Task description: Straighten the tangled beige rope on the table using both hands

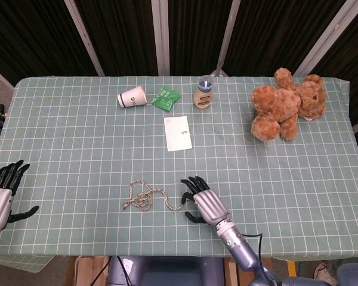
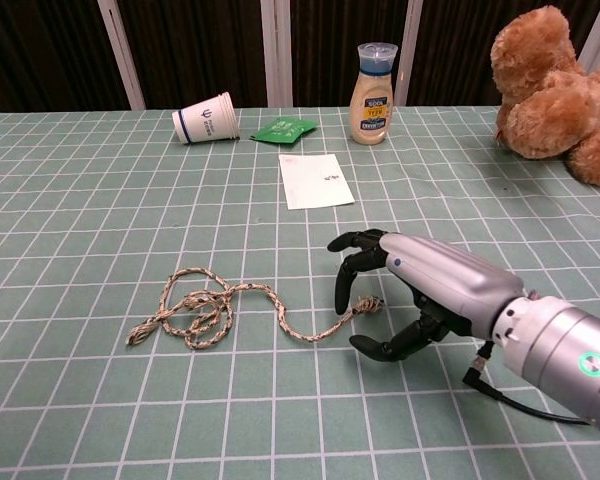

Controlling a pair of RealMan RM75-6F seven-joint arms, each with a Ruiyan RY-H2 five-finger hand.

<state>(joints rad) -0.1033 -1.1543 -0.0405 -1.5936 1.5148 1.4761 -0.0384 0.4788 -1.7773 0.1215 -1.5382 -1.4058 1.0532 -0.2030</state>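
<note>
The beige rope (image 1: 144,196) (image 2: 208,308) lies tangled in loops near the table's front, with one tail running right to a frayed end (image 2: 368,304). My right hand (image 1: 203,201) (image 2: 420,283) hovers over that frayed end, fingers spread and curved, thumb below; it holds nothing. My left hand (image 1: 2,193) hovers open over the table's front left edge, far from the rope, and shows only in the head view.
A white card (image 1: 178,133) lies mid-table. A tipped paper cup (image 1: 132,96), a green packet (image 1: 165,98) and a sauce bottle (image 1: 204,92) stand along the back. A brown teddy bear (image 1: 285,109) sits at the back right.
</note>
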